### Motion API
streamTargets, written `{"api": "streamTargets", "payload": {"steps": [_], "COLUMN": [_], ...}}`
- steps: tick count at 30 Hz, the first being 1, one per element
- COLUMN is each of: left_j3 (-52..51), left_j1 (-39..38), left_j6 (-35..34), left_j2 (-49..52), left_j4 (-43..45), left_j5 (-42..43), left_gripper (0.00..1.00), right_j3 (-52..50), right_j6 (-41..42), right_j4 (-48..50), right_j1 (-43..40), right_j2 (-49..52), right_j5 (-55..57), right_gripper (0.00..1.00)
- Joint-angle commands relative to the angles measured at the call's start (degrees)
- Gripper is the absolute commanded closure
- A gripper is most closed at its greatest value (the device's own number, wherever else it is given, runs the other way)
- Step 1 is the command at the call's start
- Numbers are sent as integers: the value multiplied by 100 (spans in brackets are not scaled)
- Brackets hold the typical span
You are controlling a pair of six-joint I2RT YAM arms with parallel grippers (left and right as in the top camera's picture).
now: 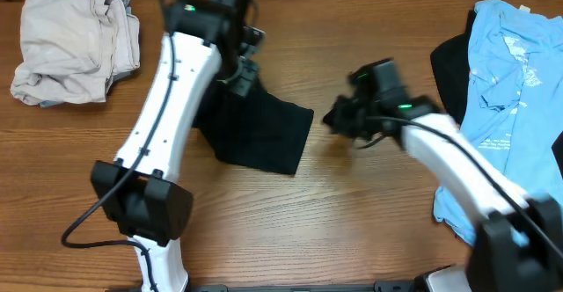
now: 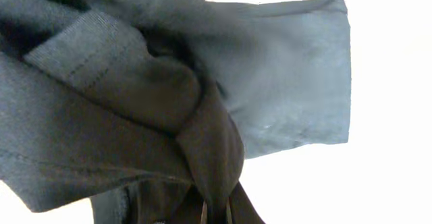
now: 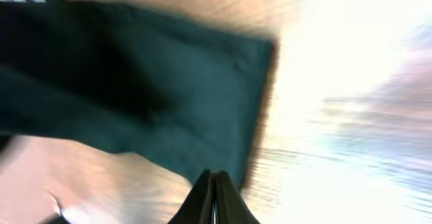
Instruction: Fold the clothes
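I have the table (image 1: 352, 230) with open wood across the lower centre. The blue shirt (image 1: 510, 90) at far right carries white print too small to read. The black garment (image 1: 264, 138) sits mid-frame, dark and bunched, pinched in my left gripper (image 2: 214, 210). My right gripper (image 3: 214, 197) has its fingers pressed together just off the garment's right edge.

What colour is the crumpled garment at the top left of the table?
Beige; the garment shows best overhead.
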Motion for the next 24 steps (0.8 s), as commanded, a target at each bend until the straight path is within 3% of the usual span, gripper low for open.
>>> {"api": "streamTargets", "payload": {"steps": [1,4,11,12,13,15,18,21,24], "left_j3": [15,15,15,15,15,15,114,501,1259], "left_j1": [-304,-667,-1338,-1443,-1545,-1718,-1862,-1845,-1655], "left_j6": [85,85,85,83,85,85,-79,-240,-289], "left_j2": [315,658,1261,1320,1357,1397,1392,1392,1392], "left_j4": [61,79,205,258,317,409,553,503,256], "left_j5": [4,345,1224,1300,1344,1311,1082,905,909], "left_gripper": [96,87,80,75,62,52,22,11,10], "right_j3": [393,431,428,431,428,428,428,428,428], "right_j6": [-479,-702,-916,-970,-999,-1003,-1021,-1021,-1019], "right_j4": [-297,-647,-1174,-1235,-1287,-1329,-1320,-1329,-1357], "right_j1": [-573,-1193,-2083,-2149,-2192,-2218,-2216,-2216,-2216], "right_j2": [-1012,-1727,-2286,-2288,-2286,-2284,-2284,-2284,-2284], "right_j5": [-208,-203,-76,-76,-74,-68,-66,-68,-70], "right_gripper": [96,96,94,92,90,86,77,74,73]}}
